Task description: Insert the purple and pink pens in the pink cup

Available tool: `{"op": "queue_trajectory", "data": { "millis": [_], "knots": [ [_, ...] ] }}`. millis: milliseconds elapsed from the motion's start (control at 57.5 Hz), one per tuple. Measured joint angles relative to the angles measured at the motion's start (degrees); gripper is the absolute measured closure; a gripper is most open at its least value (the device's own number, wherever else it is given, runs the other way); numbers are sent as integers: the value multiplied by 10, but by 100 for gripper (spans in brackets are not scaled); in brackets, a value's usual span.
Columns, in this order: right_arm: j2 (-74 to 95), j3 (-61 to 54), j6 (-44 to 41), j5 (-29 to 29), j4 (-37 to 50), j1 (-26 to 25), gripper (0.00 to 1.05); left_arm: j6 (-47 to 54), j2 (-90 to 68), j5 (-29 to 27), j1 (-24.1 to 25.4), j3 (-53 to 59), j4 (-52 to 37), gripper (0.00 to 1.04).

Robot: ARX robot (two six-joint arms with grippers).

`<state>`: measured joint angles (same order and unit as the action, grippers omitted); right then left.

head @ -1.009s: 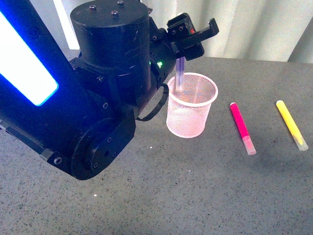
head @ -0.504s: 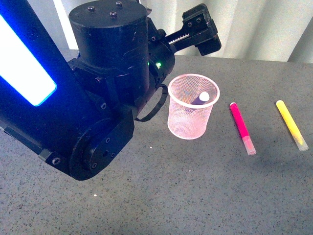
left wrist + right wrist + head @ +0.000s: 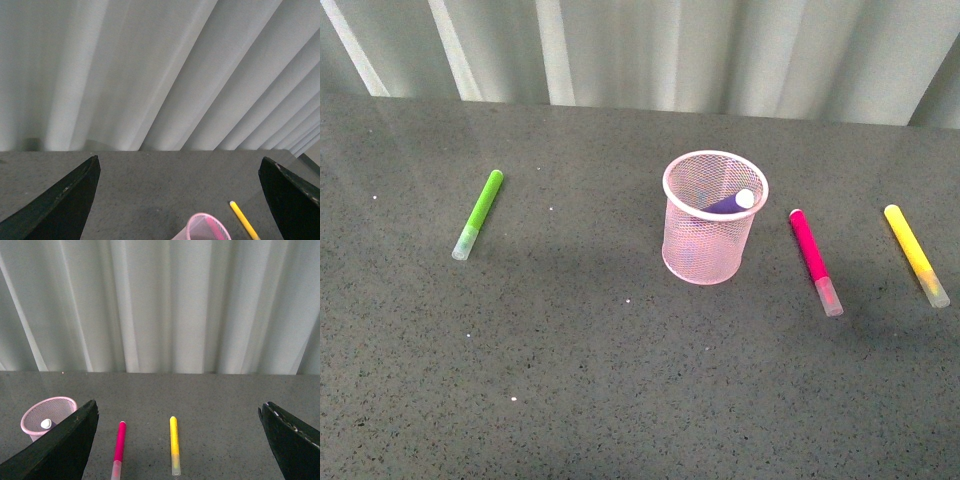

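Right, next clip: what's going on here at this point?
Nothing is being handled at this moment. The dark purple pen leans inside the light pink wire-mesh cup, pale end up. The magenta-pink pen lies on the grey table just right of the cup, not yet picked up. The left gripper and right gripper are both open and empty.

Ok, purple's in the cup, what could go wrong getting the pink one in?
The pink pen lies flat close beside the cup; reaching for it could nudge the mesh cup. The purple pen leans against the rim on that side, so the pink one may strike it going in. The yellow pen lies nearby: possible wrong pick.
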<state>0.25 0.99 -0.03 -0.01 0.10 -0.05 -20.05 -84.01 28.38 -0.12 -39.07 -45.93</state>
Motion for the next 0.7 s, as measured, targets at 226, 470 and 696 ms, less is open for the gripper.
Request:
{"op": "queue_trajectory", "data": {
  "millis": [226, 470, 696],
  "knots": [
    [0, 0, 0, 0, 0, 0, 7, 40, 108, 76, 176, 50, 63, 7],
    [0, 0, 0, 0, 0, 0, 7, 43, 136, 114, 261, 107, 65, 7],
    [0, 0, 0, 0, 0, 0, 7, 116, 172, 6, 294, 177, 15, 25]
  ]
}}
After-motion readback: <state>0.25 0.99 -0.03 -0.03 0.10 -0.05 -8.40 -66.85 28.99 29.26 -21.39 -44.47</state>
